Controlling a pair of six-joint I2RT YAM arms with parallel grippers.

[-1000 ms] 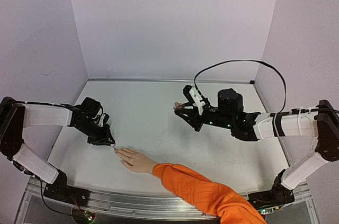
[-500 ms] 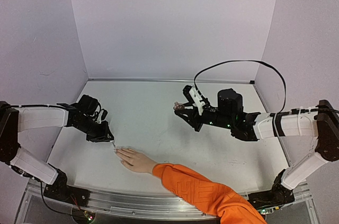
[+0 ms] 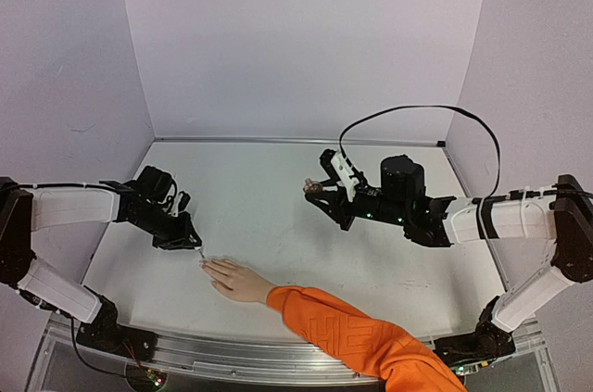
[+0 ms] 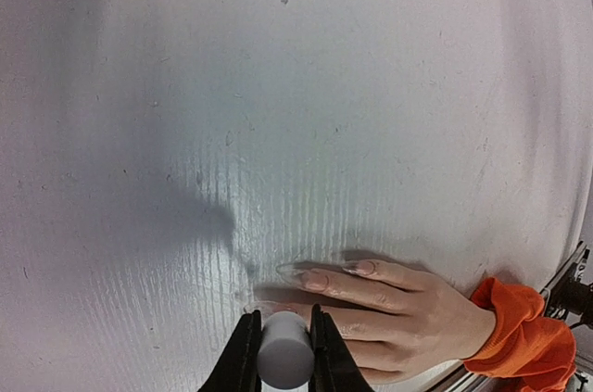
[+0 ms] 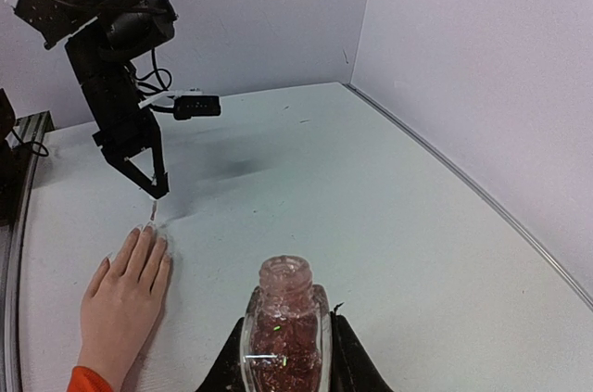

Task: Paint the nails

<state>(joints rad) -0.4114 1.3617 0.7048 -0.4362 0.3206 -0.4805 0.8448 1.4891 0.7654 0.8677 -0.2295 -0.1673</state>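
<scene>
Two robot arms, one hand, one orange sleeve, one red-glitter bottle, one grey brush cap.

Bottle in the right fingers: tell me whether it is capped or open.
Open. The bottle, held between the right fingers, shows a bare threaded neck with no cap on it.

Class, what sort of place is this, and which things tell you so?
Likely a robotics lab test booth: plain pale walls enclose a white table, with a black-and-white left arm and right arm mounted on a metal rail.
</scene>
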